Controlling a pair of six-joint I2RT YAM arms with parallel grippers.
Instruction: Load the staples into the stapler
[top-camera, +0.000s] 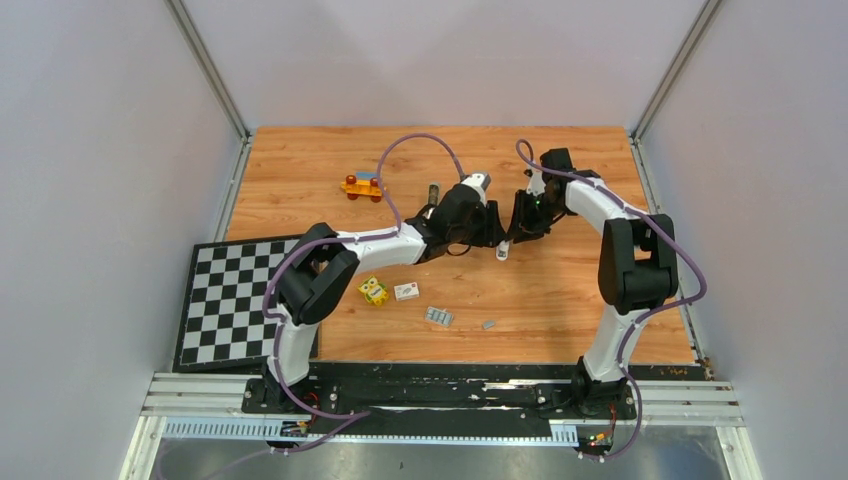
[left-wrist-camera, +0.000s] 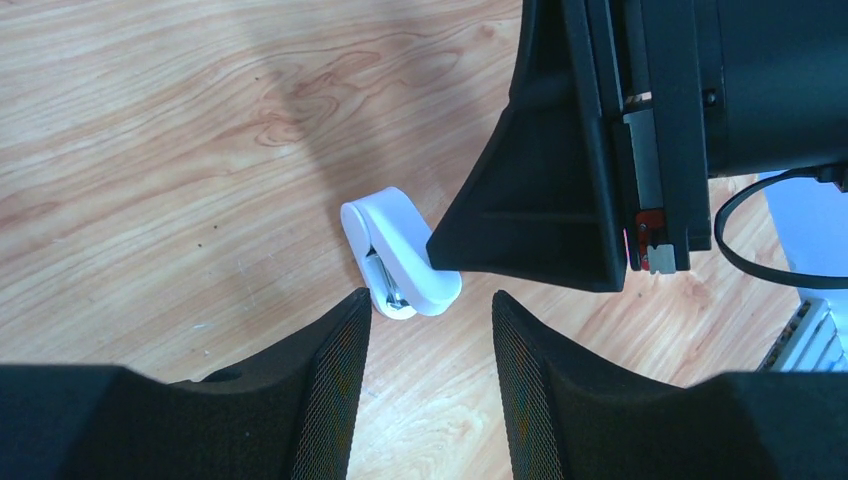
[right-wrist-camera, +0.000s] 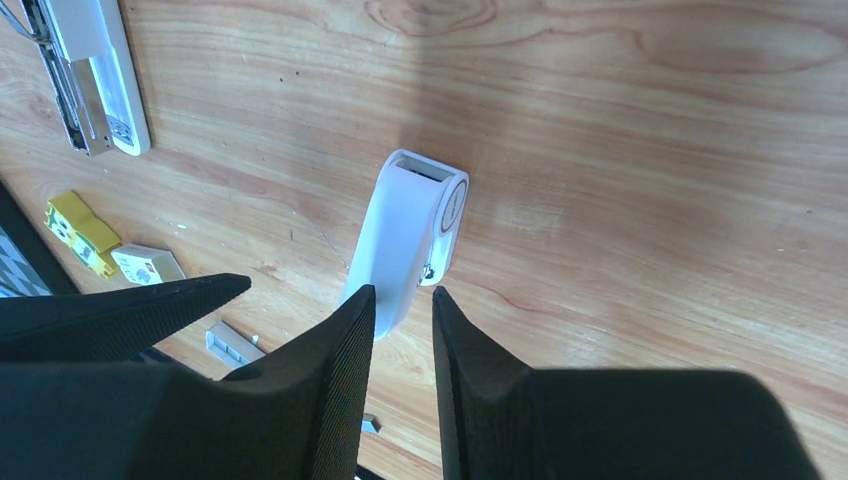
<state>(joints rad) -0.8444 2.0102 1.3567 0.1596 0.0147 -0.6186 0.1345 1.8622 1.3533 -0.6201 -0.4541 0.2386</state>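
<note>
The white stapler lies mid-table with its top arm raised; it also shows in the left wrist view and the right wrist view. My right gripper hovers right over it, jaws a narrow gap apart. One fingertip overlaps the arm's near end, and wood shows beside the other. My left gripper is open and empty, its tips just short of the stapler. A silver-grey block of staples lies nearer the front, with a small grey piece to its right.
A small white box and a yellow toy cube lie left of the staples. A toy car and a dark oblong object sit farther back. A checkerboard covers the left edge. A long white and metal part shows in the right wrist view.
</note>
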